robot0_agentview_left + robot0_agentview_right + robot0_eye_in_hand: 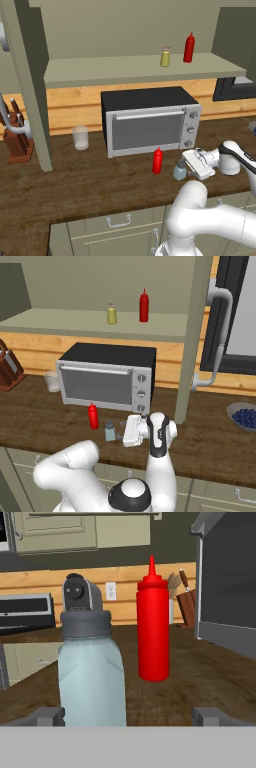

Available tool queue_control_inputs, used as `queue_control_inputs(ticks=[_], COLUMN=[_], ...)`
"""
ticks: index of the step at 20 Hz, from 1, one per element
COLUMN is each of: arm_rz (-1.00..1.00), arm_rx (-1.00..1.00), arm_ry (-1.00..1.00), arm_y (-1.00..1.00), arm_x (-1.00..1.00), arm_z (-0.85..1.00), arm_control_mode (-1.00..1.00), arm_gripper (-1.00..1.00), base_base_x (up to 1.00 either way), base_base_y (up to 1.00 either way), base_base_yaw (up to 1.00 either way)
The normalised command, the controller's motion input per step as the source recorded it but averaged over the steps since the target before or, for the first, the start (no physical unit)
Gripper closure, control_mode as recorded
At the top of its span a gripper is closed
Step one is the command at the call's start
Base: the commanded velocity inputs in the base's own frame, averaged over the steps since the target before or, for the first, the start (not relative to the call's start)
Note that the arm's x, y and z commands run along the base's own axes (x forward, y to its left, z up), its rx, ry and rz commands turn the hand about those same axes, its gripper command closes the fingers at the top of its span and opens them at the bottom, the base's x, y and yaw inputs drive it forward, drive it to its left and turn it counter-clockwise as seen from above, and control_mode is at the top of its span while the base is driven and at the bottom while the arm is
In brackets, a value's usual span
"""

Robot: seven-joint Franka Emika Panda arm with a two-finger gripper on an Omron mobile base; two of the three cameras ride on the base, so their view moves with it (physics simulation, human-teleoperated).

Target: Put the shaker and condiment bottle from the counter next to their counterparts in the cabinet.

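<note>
Task barely begun: shaker (pixel 91 677) and condiment bottle (pixel 153 628) stand on the counter (pixel 75 180) before the microwave (pixel 147 120), gripper (pixel 127 716) spread just short of the shaker, 0 items shelved in the cabinet (pixel 125 67).

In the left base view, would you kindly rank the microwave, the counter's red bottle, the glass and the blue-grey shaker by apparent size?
1. Microwave
2. Red bottle
3. Glass, close to the bottle, so that order is unsure
4. Shaker
</note>
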Motion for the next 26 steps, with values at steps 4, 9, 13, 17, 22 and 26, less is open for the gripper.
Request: queue_control_inputs(ticks=[4, 9, 13, 17, 22, 26], arm_rz=[0.06, 0.05, 0.03, 0.02, 0.01, 0.0], arm_rx=[0.0, 0.0, 0.0, 0.0, 0.0, 0.0], arm_ry=[0.0, 0.0, 0.0, 0.0, 0.0, 0.0], arm_y=[0.0, 0.0, 0.0, 0.0, 0.01, 0.0], arm_x=[0.0, 0.0, 0.0, 0.0, -0.04, -0.03], arm_z=[0.0, 0.0, 0.0, 0.0, 0.0, 0.02], arm_control_mode=[-1.0, -1.0, -1.0, -1.0, -1.0, -1.0], arm_gripper=[-1.0, -1.0, -1.0, -1.0, -1.0, -1.0], base_base_x=[0.0, 0.0, 0.0, 0.0, 0.0, 0.0], base_base_y=[0.0, 0.0, 0.0, 0.0, 0.0, 0.0], base_base_yaw=[0.0, 0.0, 0.0, 0.0, 0.0, 0.0])
